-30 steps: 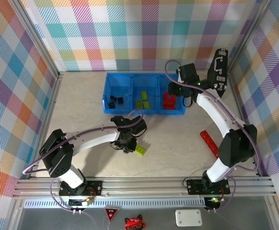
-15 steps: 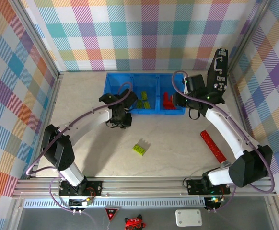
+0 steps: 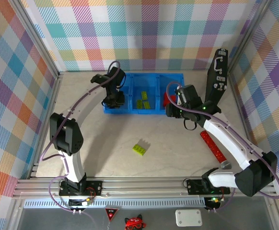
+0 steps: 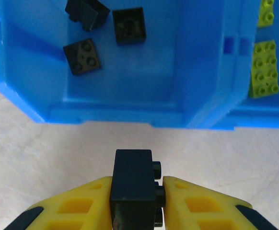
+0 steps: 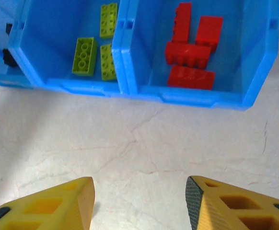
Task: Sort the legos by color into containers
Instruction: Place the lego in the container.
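My left gripper (image 3: 114,100) hangs at the near wall of the blue bin's (image 3: 130,112) left compartment, shut on a black lego (image 4: 132,184). Three black legos (image 4: 82,56) lie in that compartment of the bin (image 4: 120,115). Lime legos (image 5: 84,56) lie in the middle compartment and several red legos (image 5: 190,52) in the right one. One lime lego (image 3: 140,149) rests on the table in front of the bin. My right gripper (image 3: 172,111) stands open over bare table just before the bin (image 5: 197,98), with nothing between its fingers (image 5: 82,201).
A long round red tube (image 3: 213,146) lies on the table at the right, beside my right arm. A tall black case with a handle (image 3: 217,72) leans in the back right corner. Checked walls close in the table on three sides.
My left gripper travelled from beside the lime lego at mid-table up to the bin's left compartment, carrying the black lego. My right gripper drew back from over the red compartment to the bin's front.
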`<state>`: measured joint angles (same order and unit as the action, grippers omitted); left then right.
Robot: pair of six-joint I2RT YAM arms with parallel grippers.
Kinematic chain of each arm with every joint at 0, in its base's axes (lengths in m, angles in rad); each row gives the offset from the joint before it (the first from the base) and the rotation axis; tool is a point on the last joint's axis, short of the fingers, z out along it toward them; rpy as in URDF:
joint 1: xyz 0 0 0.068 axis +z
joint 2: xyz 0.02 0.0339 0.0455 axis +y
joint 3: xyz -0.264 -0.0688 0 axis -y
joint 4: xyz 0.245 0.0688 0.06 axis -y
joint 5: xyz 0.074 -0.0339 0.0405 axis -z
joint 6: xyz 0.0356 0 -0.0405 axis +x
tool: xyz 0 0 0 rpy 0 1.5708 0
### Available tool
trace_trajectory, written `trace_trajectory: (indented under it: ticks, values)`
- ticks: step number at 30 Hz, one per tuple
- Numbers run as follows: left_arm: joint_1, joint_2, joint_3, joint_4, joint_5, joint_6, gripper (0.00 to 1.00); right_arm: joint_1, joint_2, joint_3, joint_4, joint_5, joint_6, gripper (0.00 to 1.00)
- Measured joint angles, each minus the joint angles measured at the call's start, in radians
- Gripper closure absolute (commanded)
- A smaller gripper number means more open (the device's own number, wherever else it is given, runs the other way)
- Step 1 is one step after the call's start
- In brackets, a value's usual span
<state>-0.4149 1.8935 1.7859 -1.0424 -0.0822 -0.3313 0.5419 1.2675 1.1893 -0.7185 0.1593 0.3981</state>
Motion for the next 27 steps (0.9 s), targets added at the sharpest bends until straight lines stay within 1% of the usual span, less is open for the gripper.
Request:
trace_trajectory:
  ticks: [6, 13, 21, 27]
  values:
    - [0.061, 0.142, 0.112, 0.024, 0.085, 0.012, 0.70, 0.043, -0.041, -0.038, -0.016, 0.025, 0.040, 0.46]
    - [0.086, 0.316, 0.249, 0.029, 0.151, 0.035, 0.69, 0.077, -0.071, -0.050, -0.045, 0.049, 0.068, 0.46]
    - [0.111, 0.400, 0.280, 0.032, 0.224, 0.038, 0.67, 0.138, -0.071, -0.059, -0.072, 0.058, 0.096, 0.46]
    - [0.123, 0.426, 0.281, 0.045, 0.259, 0.040, 0.65, 0.198, -0.045, -0.059, -0.071, 0.062, 0.108, 0.46]
